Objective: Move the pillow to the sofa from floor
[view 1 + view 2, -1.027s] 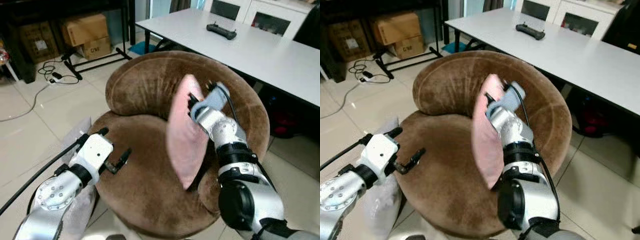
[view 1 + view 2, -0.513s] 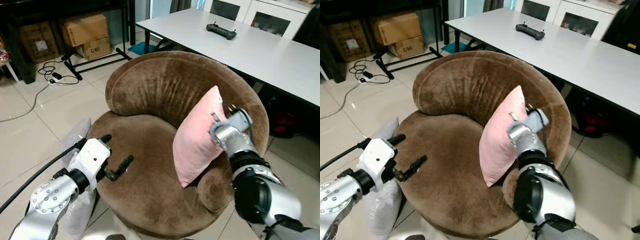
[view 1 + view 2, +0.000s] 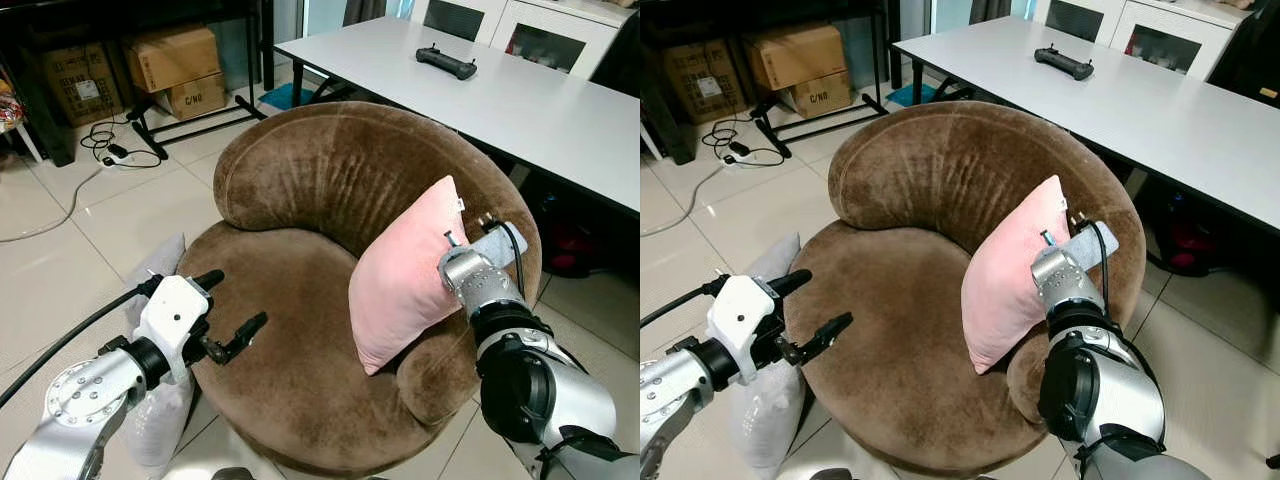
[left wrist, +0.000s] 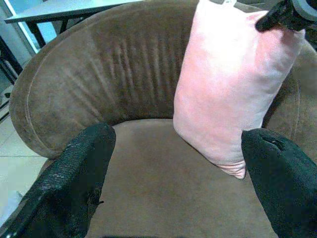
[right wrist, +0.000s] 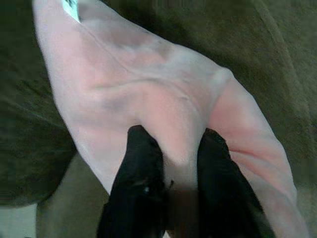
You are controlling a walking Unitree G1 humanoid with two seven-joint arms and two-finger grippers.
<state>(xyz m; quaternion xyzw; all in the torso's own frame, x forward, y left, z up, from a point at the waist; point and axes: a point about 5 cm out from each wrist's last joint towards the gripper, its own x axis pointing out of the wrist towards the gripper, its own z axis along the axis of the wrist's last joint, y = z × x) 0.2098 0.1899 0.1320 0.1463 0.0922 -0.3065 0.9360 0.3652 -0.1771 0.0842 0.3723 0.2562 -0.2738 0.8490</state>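
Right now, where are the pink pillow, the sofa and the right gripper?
Pillow (image 3: 405, 275), left eye view, middle of its pink face.
Sofa (image 3: 300, 175), left eye view, brown backrest.
Right gripper (image 5: 171, 163), right wrist view, between the two black fingers pinching the pillow.

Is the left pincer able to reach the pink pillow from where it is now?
Probably yes: the left pincer is open over the sofa seat, with bare seat between it and the pink pillow.

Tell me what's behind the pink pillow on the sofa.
The pillow leans on the brown sofa backrest, pinched by the right gripper. The backrest patch directly behind it is covered.
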